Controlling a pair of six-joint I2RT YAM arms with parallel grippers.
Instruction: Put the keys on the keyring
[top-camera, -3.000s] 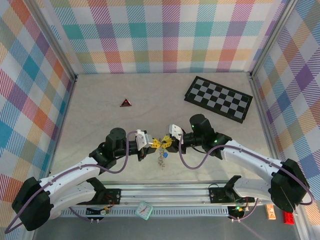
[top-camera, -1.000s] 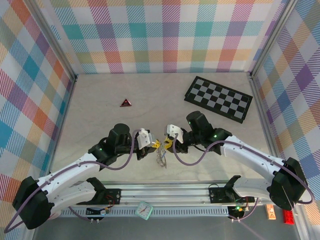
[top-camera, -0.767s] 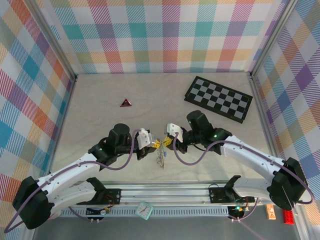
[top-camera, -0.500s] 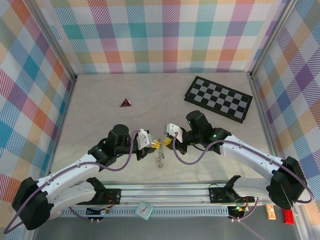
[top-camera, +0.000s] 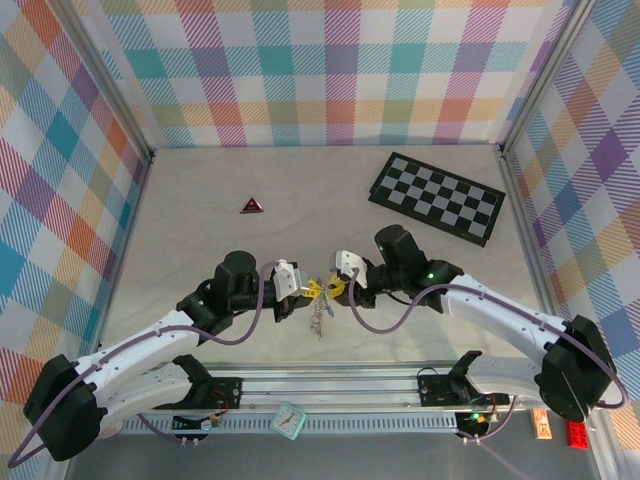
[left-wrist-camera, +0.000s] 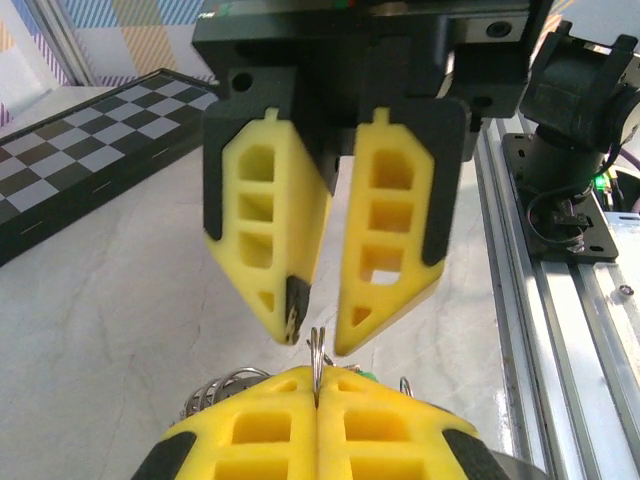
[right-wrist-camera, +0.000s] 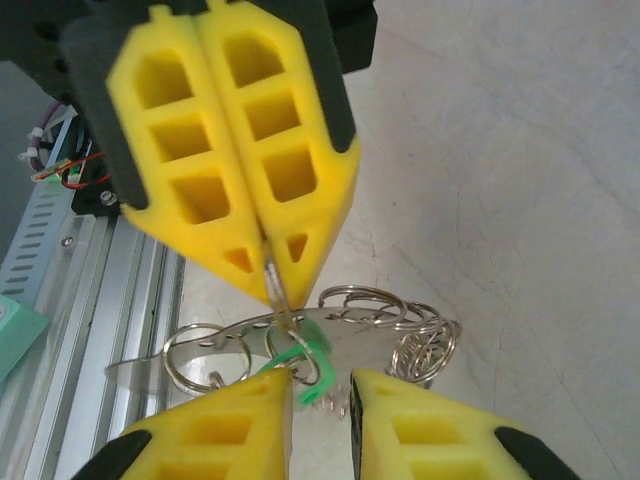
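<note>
Surroundings: chequered board (top-camera: 437, 197) lies at the far right of the pale marbled worktop (top-camera: 200, 230) and a red-and-black triangle (top-camera: 250, 206) at the far left, both well apart from the arms. An aluminium rail (top-camera: 330, 385) runs along the near edge.

Keyring (right-wrist-camera: 372, 297): a bunch of thin silvery wire loops, one small green loop (right-wrist-camera: 303, 362) among them, with flat grey keys (right-wrist-camera: 190, 350) strung on it. It hangs at the fingertips midway between the arms.

Left hand (left-wrist-camera: 317, 392): yellow latticed fingers pressed together, pinching one wire loop.

Right hand (right-wrist-camera: 320, 378): faces it tip to tip, jaws apart, with the green loop at the gap. I see no clamp.
</note>
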